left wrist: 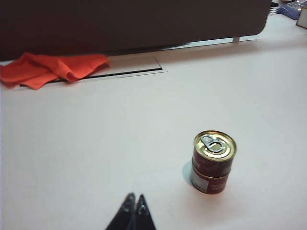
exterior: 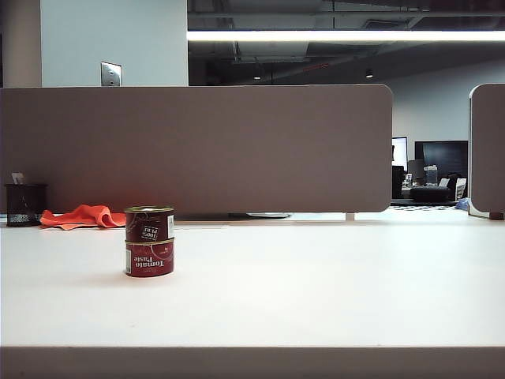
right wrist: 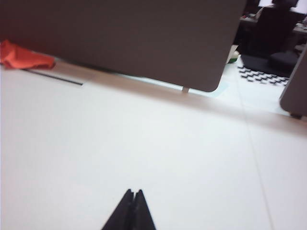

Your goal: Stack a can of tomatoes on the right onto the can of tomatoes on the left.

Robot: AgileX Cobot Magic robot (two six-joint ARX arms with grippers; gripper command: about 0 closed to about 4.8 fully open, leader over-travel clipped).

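Two tomato paste cans on the white surface [exterior: 316,284], left of centre: upper can [exterior: 149,223] stacked upright on lower can [exterior: 149,258], pull-tab lid up. One orange cloth [exterior: 83,215] crumpled behind, near the grey partition [exterior: 197,146]; one black mesh holder [exterior: 25,204] at far left. Left gripper [left wrist: 134,203] pressed together, holding nothing, well apart from the stack. Right gripper [right wrist: 134,199] likewise together, empty, above bare surface.
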